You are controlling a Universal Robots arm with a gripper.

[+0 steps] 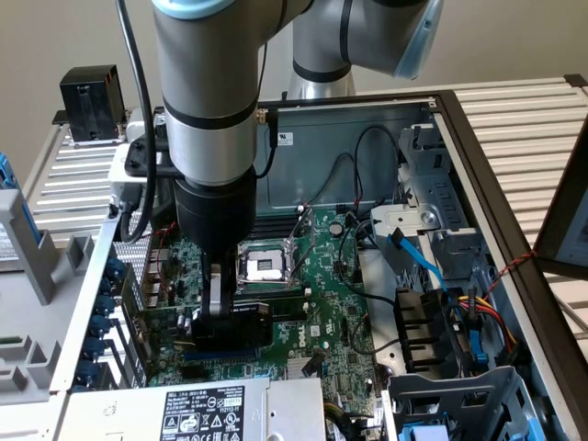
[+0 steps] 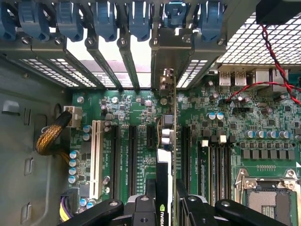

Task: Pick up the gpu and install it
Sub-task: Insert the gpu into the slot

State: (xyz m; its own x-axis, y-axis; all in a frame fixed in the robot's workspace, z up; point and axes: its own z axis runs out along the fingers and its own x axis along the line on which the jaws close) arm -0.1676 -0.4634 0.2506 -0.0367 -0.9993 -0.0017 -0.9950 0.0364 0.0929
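**Pincer clamped on the gpu above the expansion slots**

The arm reaches down into the open computer case (image 1: 478, 184). Its pincer (image 1: 225, 322) (image 2: 167, 209) is low over the near side of the motherboard (image 1: 340, 276) (image 2: 263, 141), just in front of the CPU socket (image 1: 262, 266).

In the wrist view the gpu (image 2: 163, 183) stands upright on its edge between the two dark fingers (image 2: 141, 209), which are pinched against its faces from either side. The card runs straight away from the pincer, in line with the long dark expansion slots (image 2: 131, 160) and between two of them.

Its silvery end bracket (image 2: 170, 52) sits against the case's rear wall, in one of the bracket openings, below the row of blue clips (image 2: 103, 19).

Whether the card's lower edge is pressed fully home in its slot cannot be told.

The case rests on a slatted bench (image 1: 514, 119).
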